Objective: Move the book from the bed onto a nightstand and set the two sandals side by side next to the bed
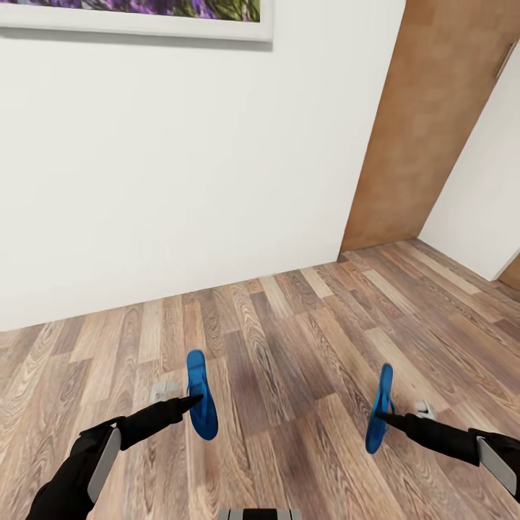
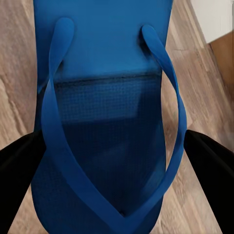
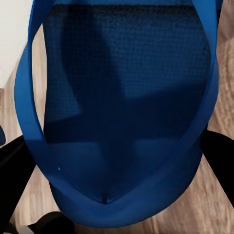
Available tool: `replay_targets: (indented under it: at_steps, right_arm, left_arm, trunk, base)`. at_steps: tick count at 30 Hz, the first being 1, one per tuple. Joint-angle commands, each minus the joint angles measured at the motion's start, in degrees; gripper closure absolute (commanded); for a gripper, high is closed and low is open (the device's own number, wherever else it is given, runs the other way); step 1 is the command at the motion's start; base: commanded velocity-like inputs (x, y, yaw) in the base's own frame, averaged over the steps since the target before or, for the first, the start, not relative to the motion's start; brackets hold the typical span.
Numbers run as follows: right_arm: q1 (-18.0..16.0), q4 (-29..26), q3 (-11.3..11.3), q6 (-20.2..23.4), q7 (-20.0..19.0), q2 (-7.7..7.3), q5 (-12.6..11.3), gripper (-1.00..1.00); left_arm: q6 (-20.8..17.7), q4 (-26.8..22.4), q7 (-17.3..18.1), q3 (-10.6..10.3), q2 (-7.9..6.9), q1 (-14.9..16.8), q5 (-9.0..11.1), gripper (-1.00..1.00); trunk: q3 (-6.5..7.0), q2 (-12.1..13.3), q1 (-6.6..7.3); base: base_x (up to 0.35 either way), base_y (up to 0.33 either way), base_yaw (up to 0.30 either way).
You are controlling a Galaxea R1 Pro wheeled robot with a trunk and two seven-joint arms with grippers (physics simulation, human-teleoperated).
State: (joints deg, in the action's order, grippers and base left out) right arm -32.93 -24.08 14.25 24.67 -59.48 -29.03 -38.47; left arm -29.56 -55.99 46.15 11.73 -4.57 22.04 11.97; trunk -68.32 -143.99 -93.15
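The left hand (image 1: 193, 401) is gripping one blue sandal (image 1: 201, 395), its dark fingers (image 2: 17, 170) pressing against both long edges of the sole, so it is clamped on the sandal. The sandal is hanging in the air above the floor, standing on edge, its strap side facing the left wrist camera, where the thin straps (image 2: 58, 146) are meeting in a V near the toe.

The right hand (image 1: 379, 415) is clamped in the same way on the other sandal (image 1: 378, 409), with black fingers (image 3: 217, 156) showing on either side of the sole. This sandal is also being held on edge above the floor, well apart from the first, with open floor between the two.

Just beyond each hand, the wood-plank floor (image 1: 289, 339) is stretching out in mixed brown and grey boards. Farther ahead of both hands a plain white wall (image 1: 180, 159) is rising from the floor, carrying the lower edge of a white-framed picture of purple flowers (image 1: 144, 9) high above the left hand. Ahead of and beyond the right hand, a brown door (image 1: 426, 123) is standing beside the wall, and another white wall (image 1: 484, 195) is closing the corner past it.
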Motion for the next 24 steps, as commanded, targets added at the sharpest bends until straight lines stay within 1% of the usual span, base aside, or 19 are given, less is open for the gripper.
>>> replay_targets:
  at_steps: [1, 11, 13, 14, 16, 17, 18, 19, 21, 24]
  right_arm:
    - [-0.03, 0.0, 0.34, 0.47, 0.02, -0.06, -0.56, 1.0]
    - [-0.03, 0.37, 0.49, 0.01, 0.06, 0.02, -0.4, 1.0]
    - [-0.03, 1.37, 0.5, -2.0, 0.07, 0.03, -0.39, 1.0]
    - [-0.03, 2.96, 0.51, -4.02, 0.07, 0.03, -0.39, 1.0]
    - [-0.03, 8.09, 0.53, -9.11, 0.18, 0.03, -0.41, 1.0]
    - [-0.03, 9.39, 0.51, -10.32, 0.26, 0.03, -0.41, 1.0]
    - [-0.03, 12.64, 0.37, -13.02, 0.55, 0.03, -0.41, 1.0]
    - [-0.03, 15.23, 0.23, -15.12, 2.49, 0.01, -0.46, 1.0]
    - [-0.03, 15.84, 0.19, -15.37, 4.04, -0.02, -0.65, 1.0]
    - [-0.22, 14.43, 0.1, -13.32, 4.94, -0.05, -0.76, 1.0]
  left_arm:
    - [-0.41, 0.0, 0.08, 0.05, 0.0, 0.02, 0.24, 1.0]
    - [-0.41, 0.15, 0.0, 0.05, 0.0, 0.02, 0.2, 1.0]
    - [-0.34, 0.2, -0.05, -0.09, 0.09, -0.03, 0.17, 1.0]
    - [-0.3, 0.21, -0.06, -0.22, 0.22, -0.09, 0.15, 1.0]
    - [-0.27, 0.23, -0.06, -0.34, 0.33, -0.2, 0.11, 1.0]
    - [-0.26, 0.21, -0.07, -0.36, 0.37, -0.26, 0.09, 1.0]
    - [-0.23, 0.2, -0.08, -0.37, 0.4, -0.36, 0.05, 1.0]
    - [-0.14, 0.2, -0.09, -0.38, 0.43, -0.51, 0.0, 1.0]
    - [-0.09, 0.24, -0.09, -0.39, 0.44, -0.61, -0.01, 1.0]
    - [-0.04, 0.31, -0.13, -0.39, 0.44, -0.67, -0.01, 1.0]
  trunk:
    - [0.18, 0.0, 0.03]
    - [2.4, 0.13, 0.29]
    - [2.84, 0.16, 0.34]
    - [3.06, 0.17, 0.37]
    - [3.5, 0.2, 0.42]
    - [3.73, 0.21, 0.45]
    - [3.95, 0.23, 0.47]
    - [4.17, 0.24, 0.5]
    - [4.61, 0.27, 0.55]
    - [5.28, 0.31, 0.63]
  base:
    - [0.0, 0.0, 0.0]
    - [0.0, 0.0, 0.0]
    - [0.0, 0.0, 0.0]
    - [0.0, 0.0, 0.0]
    - [0.0, 0.0, 0.0]
    - [0.0, 0.0, 0.0]
    - [0.0, 0.0, 0.0]
    - [0.0, 0.0, 0.0]
    - [0.0, 0.0, 0.0]
    - [0.0, 0.0, 0.0]
